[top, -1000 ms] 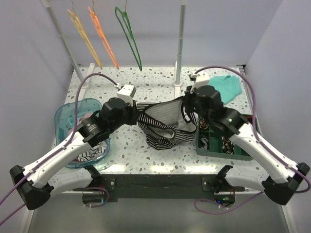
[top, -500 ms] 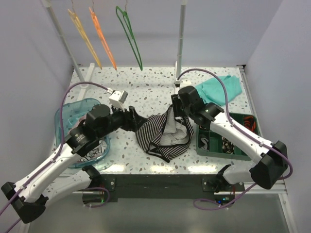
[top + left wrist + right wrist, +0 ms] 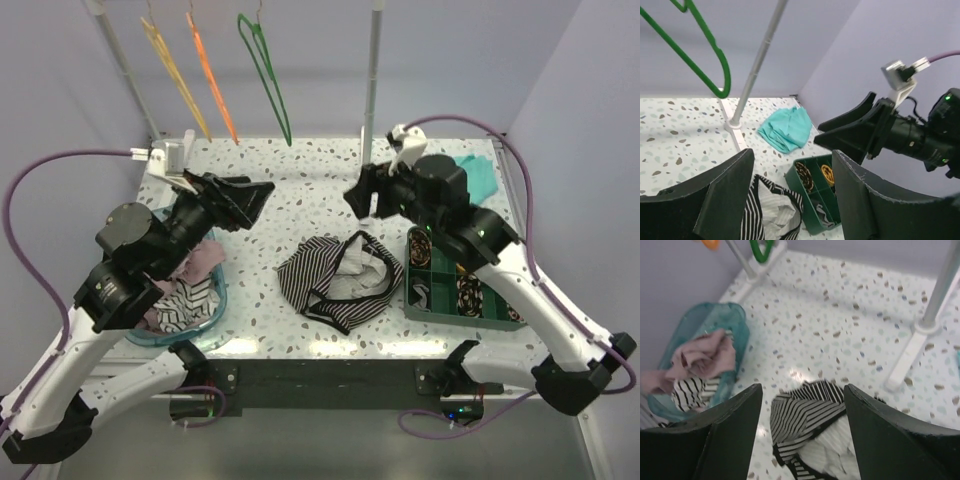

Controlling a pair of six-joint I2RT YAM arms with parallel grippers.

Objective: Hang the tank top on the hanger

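Observation:
The striped tank top [image 3: 335, 280] lies crumpled on the speckled table between the two arms, held by neither; it also shows in the left wrist view [image 3: 771, 210] and the right wrist view [image 3: 810, 422]. The green hanger [image 3: 266, 78] hangs on the rail at the back, far above the top; part of it appears as the green hanger [image 3: 705, 55] and its lower tip as the hanger [image 3: 761, 249]. My left gripper [image 3: 254, 200] is open and empty, raised above the table left of the top. My right gripper [image 3: 358, 200] is open and empty too, raised to the top's upper right.
A teal basin [image 3: 135, 240] at the left holds a mauve-pink garment [image 3: 203, 258] and another striped piece. A green compartment tray [image 3: 440, 305] stands at the right, a teal cloth [image 3: 478, 175] behind it. Orange [image 3: 212, 78] and yellow [image 3: 175, 80] hangers hang beside the rack pole [image 3: 372, 90].
Both grippers opened and let go of the tank top, which dropped into a heap on the table. Both arms then rose, the left one farther and turning as it went.

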